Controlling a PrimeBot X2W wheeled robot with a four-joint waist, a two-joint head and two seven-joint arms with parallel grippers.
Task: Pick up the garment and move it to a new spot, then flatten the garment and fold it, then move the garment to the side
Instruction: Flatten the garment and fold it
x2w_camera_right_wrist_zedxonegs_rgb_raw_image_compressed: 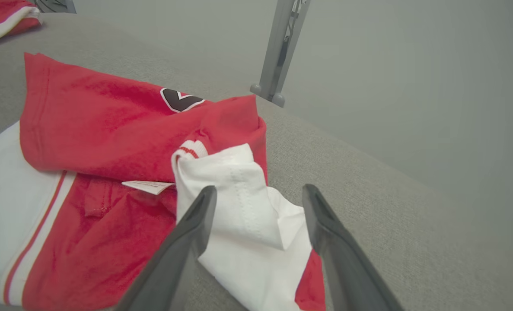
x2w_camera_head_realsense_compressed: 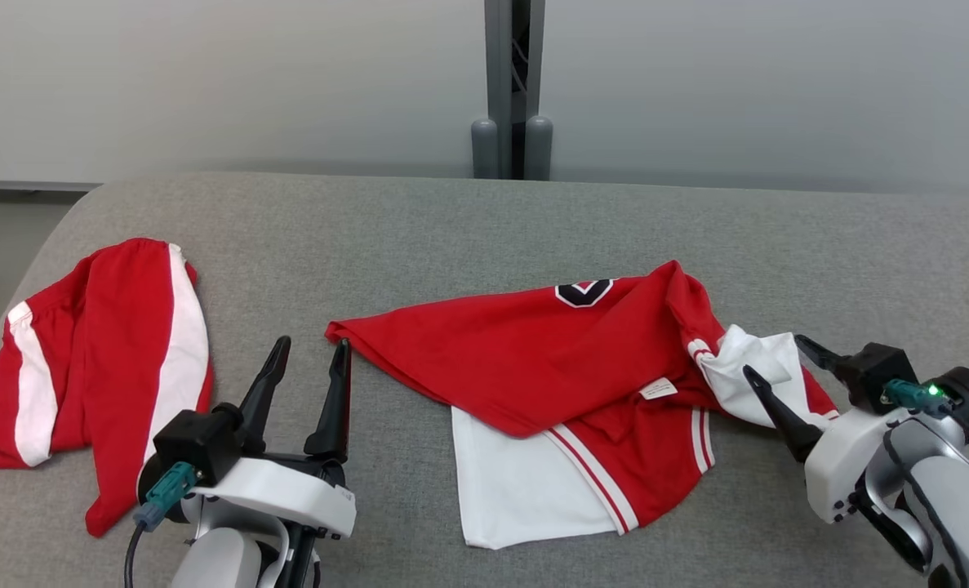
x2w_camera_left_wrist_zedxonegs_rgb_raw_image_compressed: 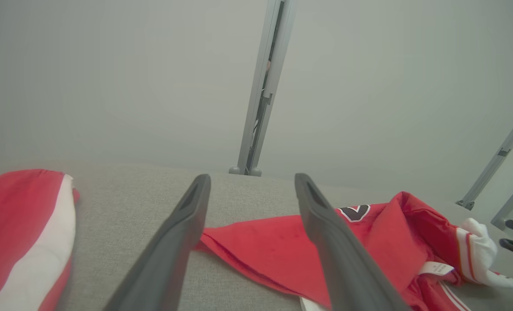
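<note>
Grey table (x2w_camera_head_realsense_compressed: 451, 229), pale wall (x2w_camera_head_realsense_compressed: 206, 82): the red-and-white garment (x2w_camera_head_realsense_compressed: 533, 359) lies crumpled, perhaps a sleeve between the parted right gripper (x2w_camera_head_realsense_compressed: 771, 355); left gripper (x2w_camera_head_realsense_compressed: 313, 343) likewise parted.

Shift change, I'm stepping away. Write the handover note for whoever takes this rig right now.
Left gripper: open, holding nothing, tips beside the left corner of the shirt.
Right gripper: open, straddling the white sleeve at the shirt's right end, not clamped on it.
Things: the red and white shirt lies rumpled and partly doubled over in the middle of the grey table. A second red and white garment lies at the table's left.
Done: shirt is down on the table; nothing flattened or folded.
Left: flatten it, fold it, move it aside.
</note>
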